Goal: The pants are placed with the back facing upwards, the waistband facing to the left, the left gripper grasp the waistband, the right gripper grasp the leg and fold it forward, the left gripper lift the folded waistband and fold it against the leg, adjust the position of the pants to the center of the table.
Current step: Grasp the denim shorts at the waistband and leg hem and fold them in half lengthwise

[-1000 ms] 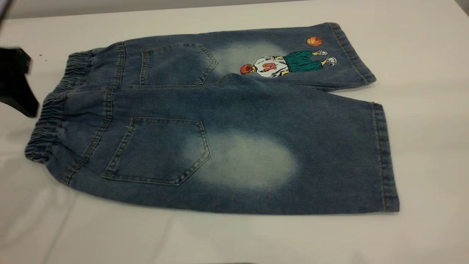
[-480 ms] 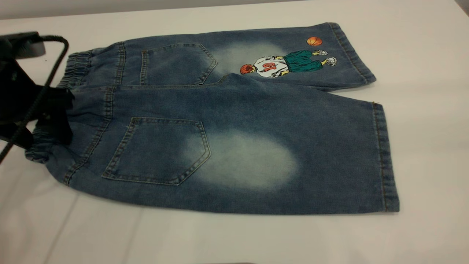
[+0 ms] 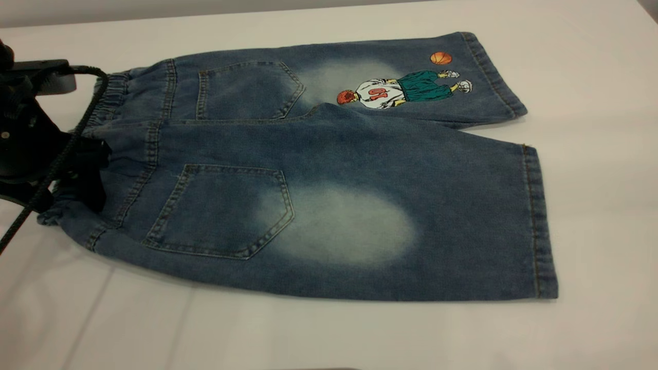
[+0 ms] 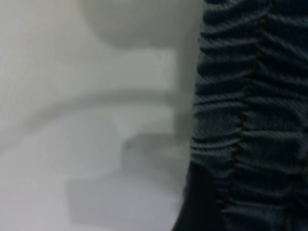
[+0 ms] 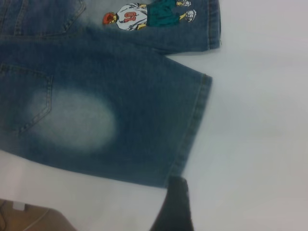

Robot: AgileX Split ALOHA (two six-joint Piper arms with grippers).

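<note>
The pants lie flat on the table, back up, with the waistband at the left. The leg with the pale oval patch is nearest the front; the printed leg lies behind it. My left gripper is down at the waistband's near half, open, with the gathered elastic beside its dark finger. The right gripper is outside the exterior view; its wrist view shows one dark finger above bare table just off the leg's hem, open and holding nothing.
A black cable loops from the left arm across the waistband's left edge. Bare tabletop surrounds the pants in front and to the right. A brownish edge shows past the table in the right wrist view.
The left gripper came in from the left edge and dropped onto the waistband. The waistband's near corner and the leg's hem shifted slightly.
</note>
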